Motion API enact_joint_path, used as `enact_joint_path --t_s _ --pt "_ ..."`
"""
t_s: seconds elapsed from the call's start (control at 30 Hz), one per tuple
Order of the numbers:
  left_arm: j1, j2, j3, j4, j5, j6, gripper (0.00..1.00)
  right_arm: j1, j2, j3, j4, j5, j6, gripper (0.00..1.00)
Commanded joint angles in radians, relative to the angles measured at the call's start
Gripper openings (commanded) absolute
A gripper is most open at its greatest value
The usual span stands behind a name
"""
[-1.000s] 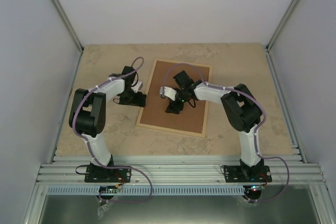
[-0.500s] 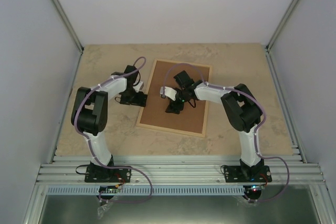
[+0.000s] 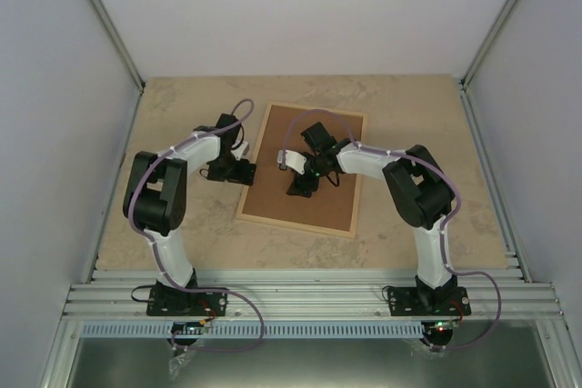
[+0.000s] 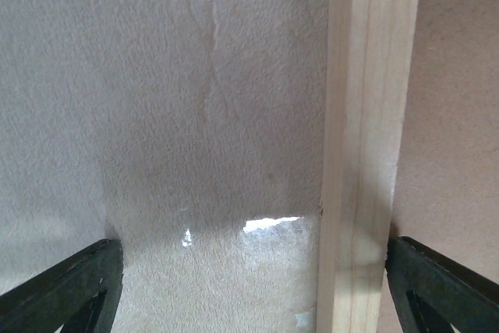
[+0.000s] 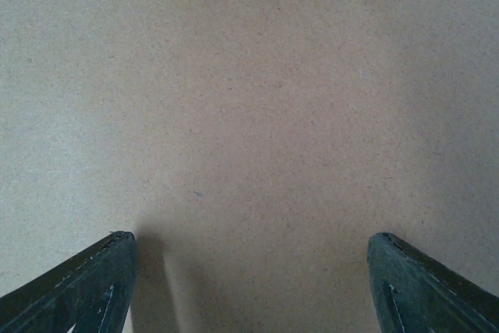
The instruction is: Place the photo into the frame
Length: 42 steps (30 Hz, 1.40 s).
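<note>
My left fingers (image 4: 74,286) are spread wide and pinch nothing. They straddle the left rail of the frame (image 4: 362,115) - one tip over the bare table (image 4: 195,76), the other over the brown backing board (image 4: 452,115). My right fingers (image 5: 86,282) are spread too, pointing down low over the middle of that board with nothing between them; I cannot tell whether they touch it. The frame lies flat near the middle of the table with the board filling it. The photo shows in no view; I judge it lies under the board, if it is in at all.

The step, as I read it, is seating the board in the frame. To do it well I'd press straight down at the centre with the right fingers so nothing slides. The left should come down squarely on the rail, not off its table side, so the frame neither tips nor skates. A gentle push is enough - then I'd check that the board's edge sits level inside the rail.
</note>
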Motion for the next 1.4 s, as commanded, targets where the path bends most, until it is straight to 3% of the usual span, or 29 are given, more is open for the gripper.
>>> enact_joint_path --t_s 0.0,0.17,0.33,0.6,0.97,1.13,1.3,1.37 --pt "-0.002 0.042 0.046 0.018 0.105 0.013 0.94 -0.008 0.060 -0.035 -0.071 0.037 -0.017 0.81" --pt "0.003 -0.021 0.138 0.004 0.143 0.037 0.94 -0.008 0.060 -0.036 -0.083 0.015 -0.024 0.81" --pt "0.011 0.040 0.200 0.016 0.108 0.009 0.91 -0.008 0.066 -0.026 -0.103 -0.006 -0.034 0.81" --pt "0.009 0.148 0.234 0.043 0.081 0.010 0.67 -0.010 0.061 -0.032 -0.141 -0.065 -0.052 0.81" --pt "0.006 0.074 0.048 0.025 0.026 0.043 0.46 -0.012 0.075 -0.026 -0.229 -0.213 -0.071 0.81" --pt "0.006 -0.021 -0.083 -0.011 0.014 0.128 0.44 -0.011 0.039 -0.029 -0.350 -0.463 -0.146 0.81" --pt "0.008 -0.085 -0.133 -0.044 -0.003 0.179 0.45 -0.063 -0.006 0.045 -0.336 -0.470 -0.138 0.80" --pt "0.018 -0.085 -0.092 -0.057 0.034 0.190 0.51 -0.102 0.005 0.130 -0.336 -0.482 -0.103 0.80"
